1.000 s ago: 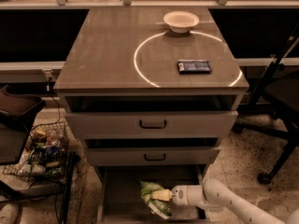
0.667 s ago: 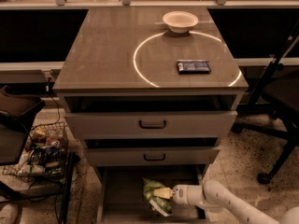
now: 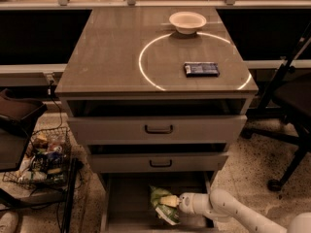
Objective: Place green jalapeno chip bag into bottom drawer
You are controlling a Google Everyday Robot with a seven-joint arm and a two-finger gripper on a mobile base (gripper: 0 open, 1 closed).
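The green jalapeno chip bag [image 3: 162, 205], crumpled green and white foil, is over the floor of the open bottom drawer [image 3: 127, 203], the lowest of three drawers in the cabinet. My gripper [image 3: 176, 203] reaches in from the lower right on a white arm [image 3: 228, 210] and is starting to open at the bag's right side. I cannot tell whether the bag touches the drawer floor.
On the cabinet top [image 3: 112, 57] stand a white bowl [image 3: 187, 21] at the back and a flat dark blue packet [image 3: 201, 69] on the right. A wire basket of items [image 3: 41, 157] sits on the floor at left. Black chair legs [image 3: 286, 144] stand at right.
The gripper with the bag has sunk a little lower into the bottom drawer. Nothing else has moved.
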